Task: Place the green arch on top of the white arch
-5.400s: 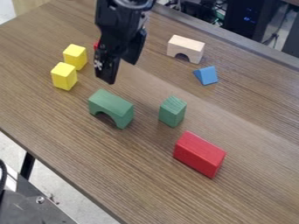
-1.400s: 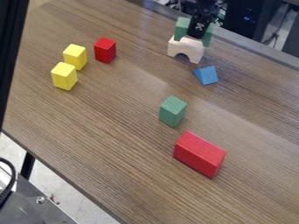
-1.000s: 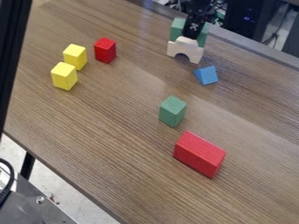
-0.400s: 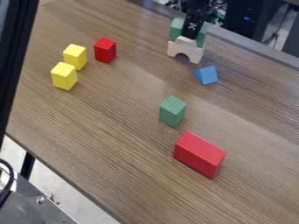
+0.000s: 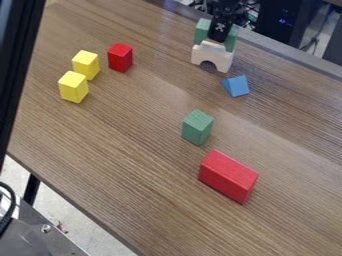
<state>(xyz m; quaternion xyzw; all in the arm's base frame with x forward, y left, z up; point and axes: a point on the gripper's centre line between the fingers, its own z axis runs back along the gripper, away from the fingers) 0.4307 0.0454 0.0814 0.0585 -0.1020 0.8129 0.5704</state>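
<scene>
hand (image 5: 219,36) over green arch (image 5: 202,32), can't tell how far open or if gripping, green arch atop white arch (image 5: 201,54) near tabletop's (image 5: 133,175) far edge, blue wedge (image 5: 236,86) near white arch

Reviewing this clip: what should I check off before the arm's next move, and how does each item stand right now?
1. Green arch above the white arch: ok.
2. White arch upright, its opening facing down on the table: ok.
3. Gripper at the green arch's middle: ok.
4. Green arch fully seated and steady: cannot tell; the gripper covers its middle.
5. Grip on the green arch released: cannot tell.
6. Blue wedge apart from the white arch: ok.
</scene>
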